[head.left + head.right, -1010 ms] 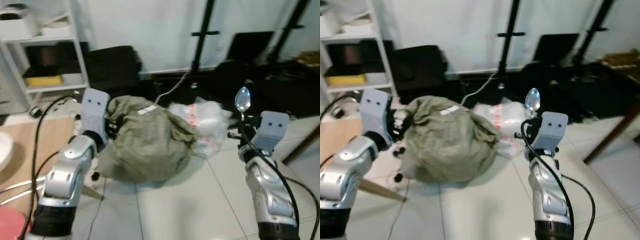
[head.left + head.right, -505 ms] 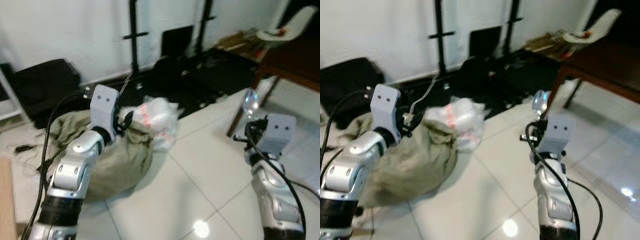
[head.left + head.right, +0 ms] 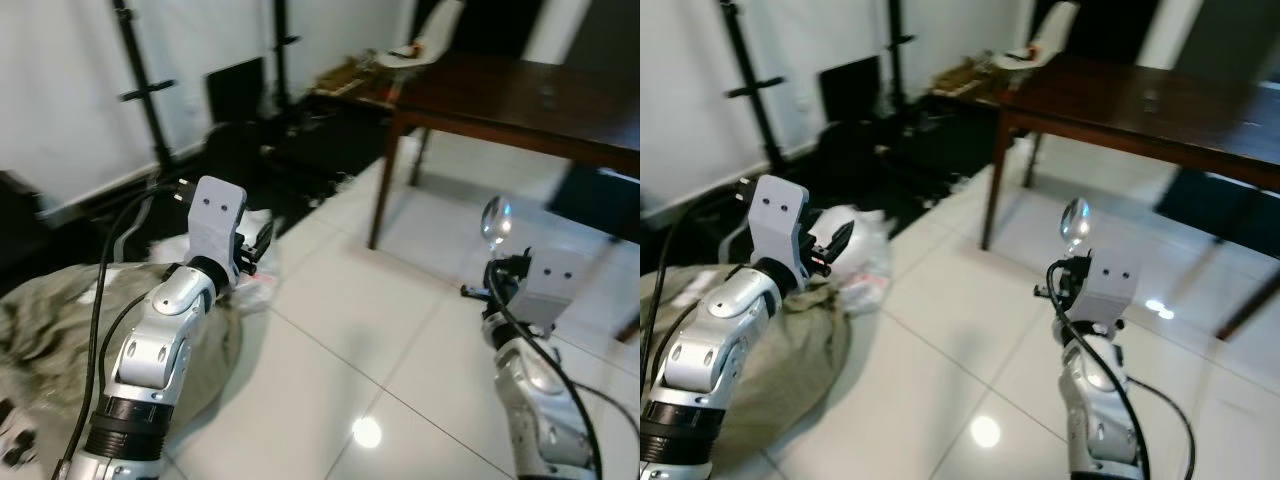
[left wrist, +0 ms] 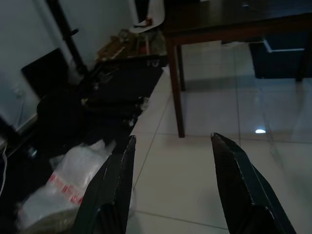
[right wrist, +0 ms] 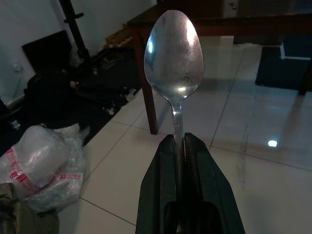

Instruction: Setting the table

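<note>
The right gripper (image 5: 179,146) clamps its 2 black fingers on the thin handle of a shiny metal spoon (image 5: 174,53) — oval bowl upright, raised over glossy white floor tiles (image 3: 330,330). The left gripper (image 4: 170,180) hangs with fingers spread, holding nothing. Ahead stands a dark wooden worktop (image 3: 520,95); a crinkled plastic bag (image 5: 41,165) lies beside an olive cloth sack (image 3: 60,310).
</note>
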